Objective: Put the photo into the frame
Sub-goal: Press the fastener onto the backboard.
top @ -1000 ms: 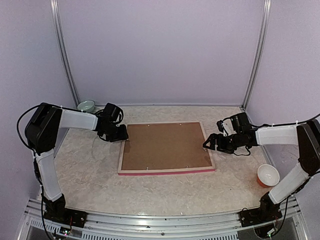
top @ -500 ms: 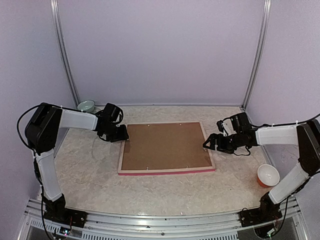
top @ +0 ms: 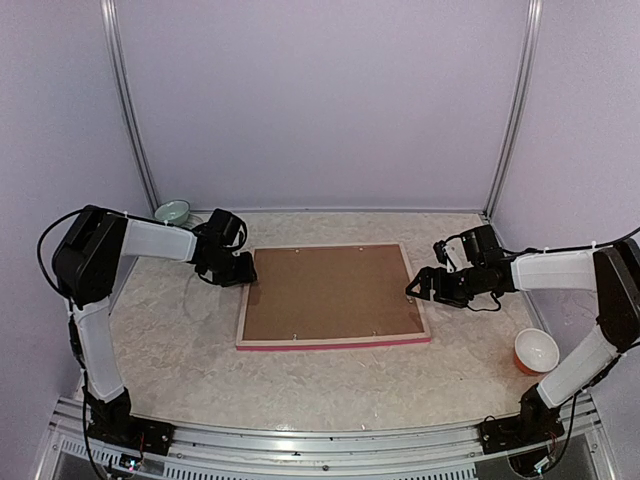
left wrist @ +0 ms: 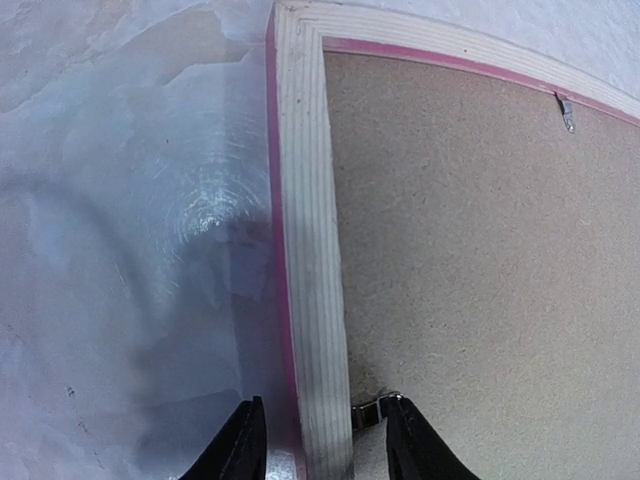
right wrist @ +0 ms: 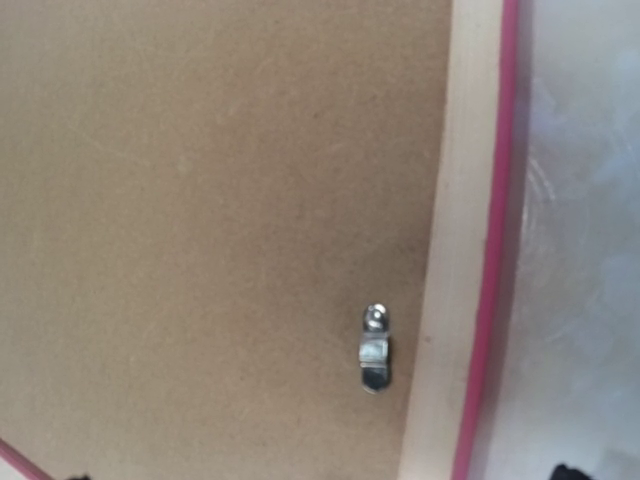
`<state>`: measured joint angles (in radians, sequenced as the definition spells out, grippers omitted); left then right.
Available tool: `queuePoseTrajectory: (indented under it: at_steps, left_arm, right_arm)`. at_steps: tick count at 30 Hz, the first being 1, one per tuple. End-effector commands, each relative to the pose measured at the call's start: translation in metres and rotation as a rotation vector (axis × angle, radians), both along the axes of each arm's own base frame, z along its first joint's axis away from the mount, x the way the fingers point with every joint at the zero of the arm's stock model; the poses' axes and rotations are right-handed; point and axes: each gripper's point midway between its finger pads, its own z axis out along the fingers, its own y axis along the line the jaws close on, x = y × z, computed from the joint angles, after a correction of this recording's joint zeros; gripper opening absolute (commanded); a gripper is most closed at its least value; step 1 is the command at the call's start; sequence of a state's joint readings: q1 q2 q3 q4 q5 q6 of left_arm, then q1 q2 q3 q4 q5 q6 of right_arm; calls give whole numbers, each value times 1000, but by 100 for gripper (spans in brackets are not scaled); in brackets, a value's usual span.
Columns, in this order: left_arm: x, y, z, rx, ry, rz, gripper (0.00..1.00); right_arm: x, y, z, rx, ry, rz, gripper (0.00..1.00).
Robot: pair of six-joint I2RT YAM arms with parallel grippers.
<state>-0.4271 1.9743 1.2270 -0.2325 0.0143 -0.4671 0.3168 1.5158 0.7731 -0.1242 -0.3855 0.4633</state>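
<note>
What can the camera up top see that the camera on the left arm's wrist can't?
Only the top view: both whole arms, the right gripper by the right edge of the frame, a green bowl at the back left and an orange cup on the right. Only the left wrist view: a close look at the left gripper, one finger on each side of the pale rail, and small metal clips seen clearly. Both: the frame lying face down with its brown backing board showing.
</note>
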Motion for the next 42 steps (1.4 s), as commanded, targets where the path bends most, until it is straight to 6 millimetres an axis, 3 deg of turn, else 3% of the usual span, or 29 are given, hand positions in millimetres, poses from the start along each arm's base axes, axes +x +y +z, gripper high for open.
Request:
queuePoseTrajectory:
  at_steps: [1,6,19,23,29,42]
  left_arm:
    - [-3,5,-9,15,15,13,42]
    - [-2,6,-8,13,13,14,35]
    - [-3,7,-9,15,16,15,32]
    - [-2,4,-5,1,10,9,32]
    - [3,-1,7,-21,-17,0,45]
    - [12,1,1,1,-15,14,41]
  right_arm:
    - [4,-4,3,9,-9,-10,99]
    - [3,-4,2,9,-7,-11,99]
    - [4,-4,1,10,-6,-12,99]
    - [3,-4,0,10,-2,-12,99]
    - [4,-3,-1,11,1,-11,99]
    - [3,-4,-2,7,3,-14,99]
